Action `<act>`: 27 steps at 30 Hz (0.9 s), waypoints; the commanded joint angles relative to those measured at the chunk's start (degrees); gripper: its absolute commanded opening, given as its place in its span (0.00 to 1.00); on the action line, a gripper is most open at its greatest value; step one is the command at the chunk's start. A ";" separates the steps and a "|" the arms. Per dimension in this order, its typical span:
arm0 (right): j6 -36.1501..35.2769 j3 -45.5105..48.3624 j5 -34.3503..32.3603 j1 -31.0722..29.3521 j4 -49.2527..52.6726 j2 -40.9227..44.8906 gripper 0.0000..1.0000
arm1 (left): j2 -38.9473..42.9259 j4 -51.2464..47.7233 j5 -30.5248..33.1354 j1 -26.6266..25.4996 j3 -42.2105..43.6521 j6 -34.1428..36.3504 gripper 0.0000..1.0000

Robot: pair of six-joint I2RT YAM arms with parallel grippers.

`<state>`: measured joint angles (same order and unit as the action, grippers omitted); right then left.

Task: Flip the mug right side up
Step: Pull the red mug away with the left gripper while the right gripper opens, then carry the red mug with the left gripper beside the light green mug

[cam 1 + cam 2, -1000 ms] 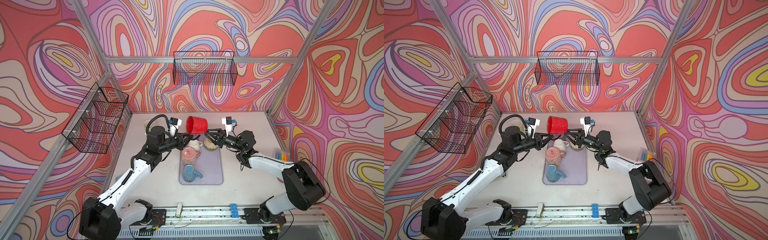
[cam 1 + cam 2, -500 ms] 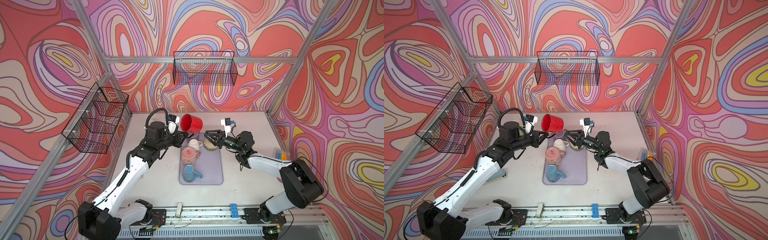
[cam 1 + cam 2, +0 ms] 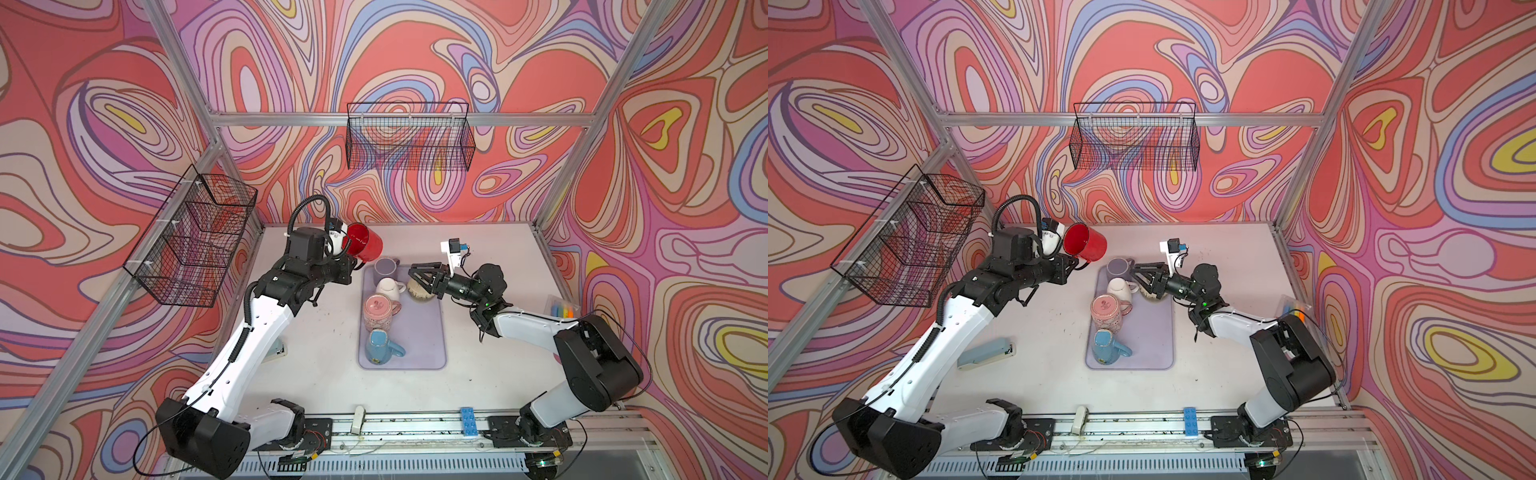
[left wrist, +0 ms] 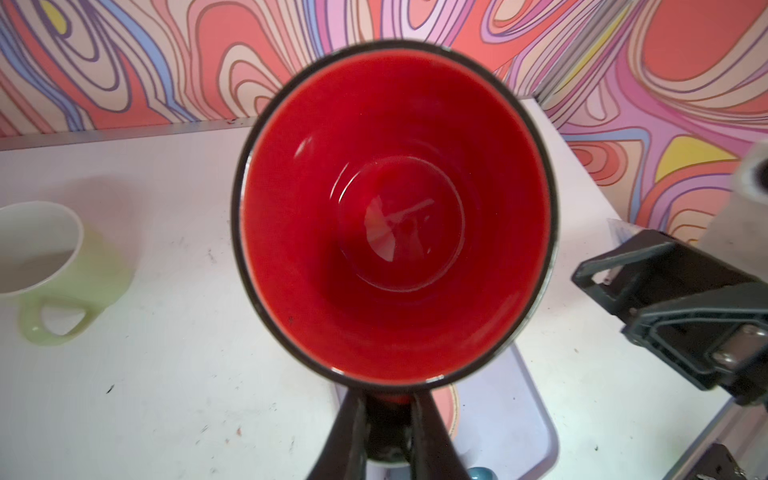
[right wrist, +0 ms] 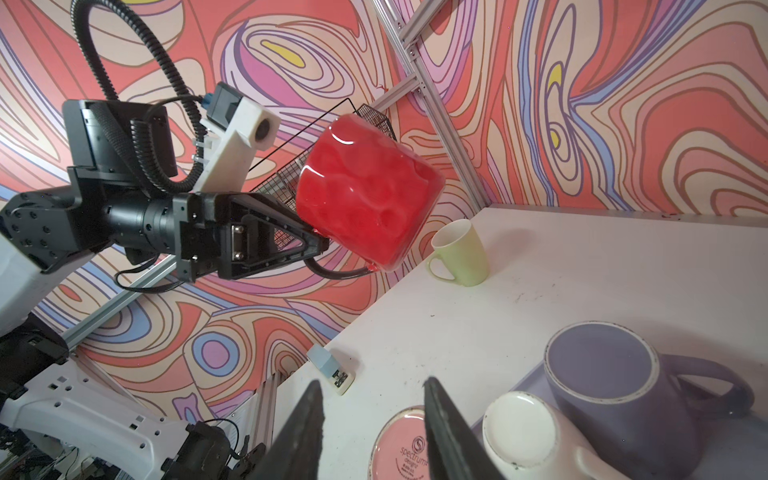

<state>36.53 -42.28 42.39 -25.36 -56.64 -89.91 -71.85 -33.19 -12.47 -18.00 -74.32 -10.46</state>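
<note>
The red mug [image 3: 366, 245] [image 3: 1087, 248] hangs in the air above the table's back left part, tipped on its side. Its mouth [image 4: 395, 216] faces the left wrist camera. My left gripper [image 3: 353, 264] [image 3: 1077, 262] [image 4: 388, 399] is shut on the mug's dark handle, below the rim. From the right wrist view the mug's dimpled red wall [image 5: 365, 199] shows, with the left gripper [image 5: 320, 245] clamped on the handle. My right gripper [image 3: 411, 274] [image 3: 1133, 272] [image 5: 372, 390] stands open over the mat, apart from the red mug, with nothing between its fingers.
A lilac mat [image 3: 424, 345] holds upside-down purple [image 3: 385, 266], white [image 3: 388, 286] and pink [image 3: 378, 309] mugs, a blue one [image 3: 380, 347] and a tan one [image 3: 415, 291]. A green mug [image 5: 459, 253] stands upright at the back left. A stapler [image 3: 986, 353] lies front left. Wire baskets [image 3: 409, 141] [image 3: 191, 241] hang on the walls.
My left gripper has carried the red mug to the left, away from the right gripper, and turned its mouth more upward. The right gripper has hardly moved and stays open.
</note>
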 commanded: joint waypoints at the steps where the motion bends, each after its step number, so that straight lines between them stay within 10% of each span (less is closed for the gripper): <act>1: -0.05 1.06 -0.29 0.47 -1.63 -0.73 0.40 | -1.61 -2.64 2.85 1.41 -5.22 3.40 0.00; 19: 1.28 3.48 -0.95 0.93 -3.99 -1.31 0.40 | -15.31 -10.19 12.59 4.88 -18.15 10.26 0.00; 27: -3.90 1.79 -6.99 1.20 13.11 2.33 0.39 | -24.29 -11.38 13.83 6.54 -24.30 11.57 0.00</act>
<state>35.70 -39.42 38.83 -24.60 -51.92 -89.71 -94.28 -45.84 0.14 -12.23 -94.43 -0.64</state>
